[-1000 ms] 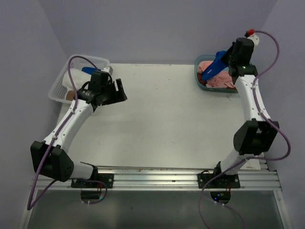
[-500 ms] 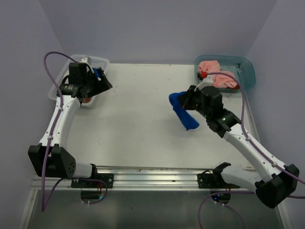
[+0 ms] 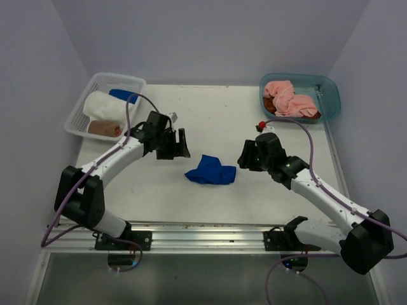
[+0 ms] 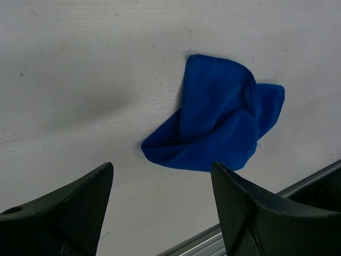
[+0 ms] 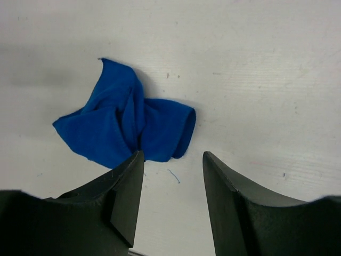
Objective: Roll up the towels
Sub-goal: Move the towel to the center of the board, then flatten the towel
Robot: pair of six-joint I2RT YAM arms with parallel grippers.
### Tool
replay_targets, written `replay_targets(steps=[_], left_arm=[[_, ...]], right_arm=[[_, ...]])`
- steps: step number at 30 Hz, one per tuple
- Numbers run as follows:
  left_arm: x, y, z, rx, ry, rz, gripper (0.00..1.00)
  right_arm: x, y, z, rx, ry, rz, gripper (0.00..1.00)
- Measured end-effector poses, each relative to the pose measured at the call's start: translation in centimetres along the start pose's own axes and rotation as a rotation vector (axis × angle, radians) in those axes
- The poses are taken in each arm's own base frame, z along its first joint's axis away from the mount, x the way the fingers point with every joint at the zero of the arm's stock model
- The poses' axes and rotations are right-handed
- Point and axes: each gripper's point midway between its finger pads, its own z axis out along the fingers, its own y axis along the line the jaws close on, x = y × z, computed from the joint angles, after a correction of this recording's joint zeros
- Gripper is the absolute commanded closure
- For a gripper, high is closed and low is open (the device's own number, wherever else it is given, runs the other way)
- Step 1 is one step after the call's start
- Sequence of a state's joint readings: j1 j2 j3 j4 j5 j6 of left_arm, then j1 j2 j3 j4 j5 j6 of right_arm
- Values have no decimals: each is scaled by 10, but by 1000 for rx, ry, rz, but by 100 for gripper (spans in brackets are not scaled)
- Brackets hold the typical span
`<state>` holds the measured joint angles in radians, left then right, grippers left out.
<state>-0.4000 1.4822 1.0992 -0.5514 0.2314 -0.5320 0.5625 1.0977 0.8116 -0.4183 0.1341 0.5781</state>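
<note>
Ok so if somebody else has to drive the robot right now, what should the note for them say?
Left end effector: open, empty, hovering by the loose blue towel.
Right end effector: open, empty, on the towel's other side.
Loose blue towel: crumpled on the table between the arms, not rolled.
Done: the white basket holds a white roll, a brown roll and a blue roll.
Left: flatten and roll the loose blue towel, then the pink towels piled unrolled in the teal tub.
</note>
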Motion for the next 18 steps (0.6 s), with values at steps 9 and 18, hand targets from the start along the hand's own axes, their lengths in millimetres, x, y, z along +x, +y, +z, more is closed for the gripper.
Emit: replay_targets(steps=[9,18], left_arm=[[65,-27,50,12,174,74,46],[80,-26,72,-7,236,78,100]], right_arm=[[75,-8,45,32,242,49,48],[97,-4,84,49,314,74,100]])
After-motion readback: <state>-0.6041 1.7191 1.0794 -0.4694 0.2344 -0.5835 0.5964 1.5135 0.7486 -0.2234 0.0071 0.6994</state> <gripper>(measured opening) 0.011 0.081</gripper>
